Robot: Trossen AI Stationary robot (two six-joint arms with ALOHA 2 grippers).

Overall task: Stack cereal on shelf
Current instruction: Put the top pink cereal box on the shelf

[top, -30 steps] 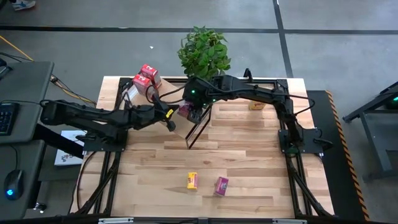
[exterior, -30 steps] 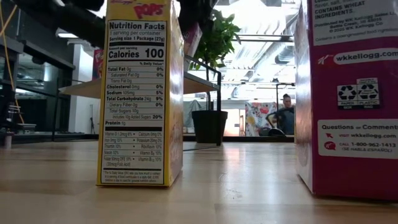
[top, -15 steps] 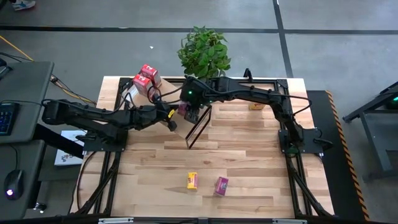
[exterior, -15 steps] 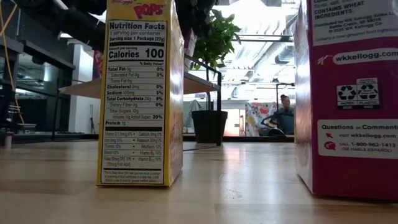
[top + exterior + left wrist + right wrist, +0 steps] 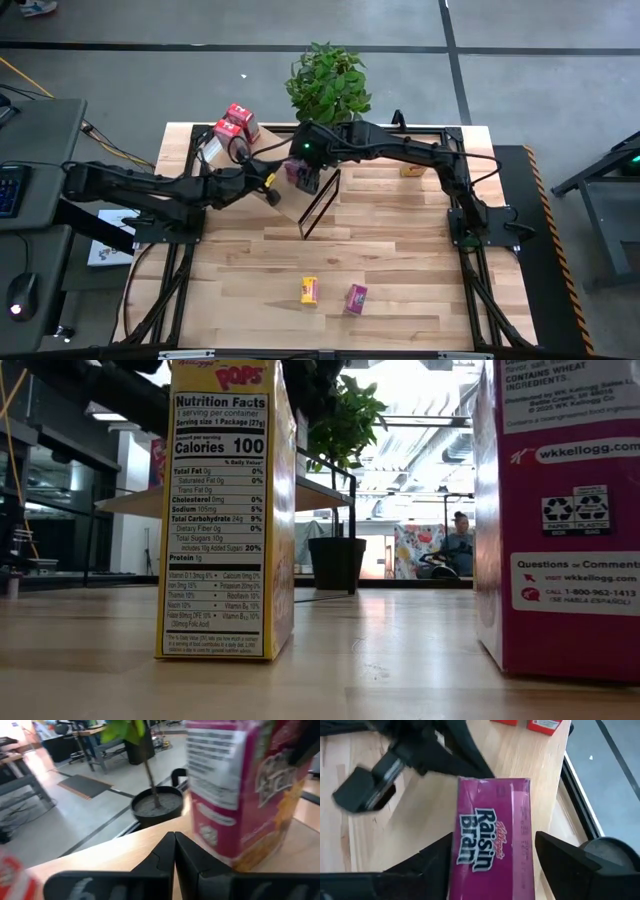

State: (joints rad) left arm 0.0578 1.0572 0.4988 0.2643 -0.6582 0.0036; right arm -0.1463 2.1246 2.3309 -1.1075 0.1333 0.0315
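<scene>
A magenta Raisin Bran cereal box (image 5: 492, 840) stands on the slanted light-wood shelf (image 5: 290, 212), below my right gripper (image 5: 306, 178). That gripper is open and comes from above, with one finger (image 5: 434, 859) on each side of the box and a narrow gap to it. My left gripper (image 5: 174, 845) is shut and points level at the same box (image 5: 240, 795) from the table's left, just short of it. Two red cereal boxes (image 5: 236, 124) sit at the shelf's far left. A yellow box (image 5: 309, 290) and another magenta box (image 5: 356, 298) stand on the tabletop near the front.
A potted plant (image 5: 328, 82) stands behind the shelf at the table's far edge. A small tan object (image 5: 411, 170) lies at the far right. In the low view the yellow box (image 5: 225, 510) and the magenta box (image 5: 560, 510) fill the foreground. A person (image 5: 458, 545) sits far off.
In the low view, less of the magenta box on the shelf shows past the yellow box than a second ago. My right gripper has stayed above it.
</scene>
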